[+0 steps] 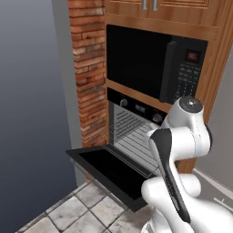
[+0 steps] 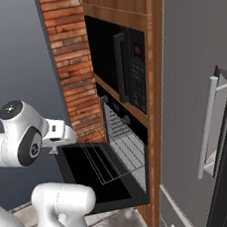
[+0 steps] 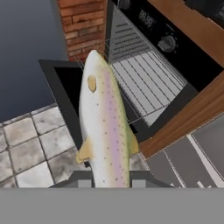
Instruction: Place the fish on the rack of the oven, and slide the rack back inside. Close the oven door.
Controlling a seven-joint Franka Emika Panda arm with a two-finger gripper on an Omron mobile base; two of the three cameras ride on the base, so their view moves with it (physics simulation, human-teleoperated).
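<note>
A pale, speckled fish (image 3: 105, 122) with a pinkish stripe hangs lengthwise in the hand view, and my gripper (image 3: 111, 177) is shut on its tail end. My fingers show on both sides of the fish. It hovers above the open oven door (image 3: 59, 81), which lies flat in front of the black oven (image 1: 136, 109). The rack (image 2: 102, 162), a thin wire grid, sticks out of the oven cavity over the oven door (image 2: 85, 178). Ribbed silver walls show inside the cavity. The fish is apart from the rack, up and to the front of it.
A black microwave (image 1: 154, 63) with a keypad sits above the oven in the wooden cabinet. A brick pillar (image 1: 88, 68) stands at the left of the oven. A grey fridge (image 2: 204, 100) with a long handle stands at the right. The floor (image 1: 68, 209) below is tiled.
</note>
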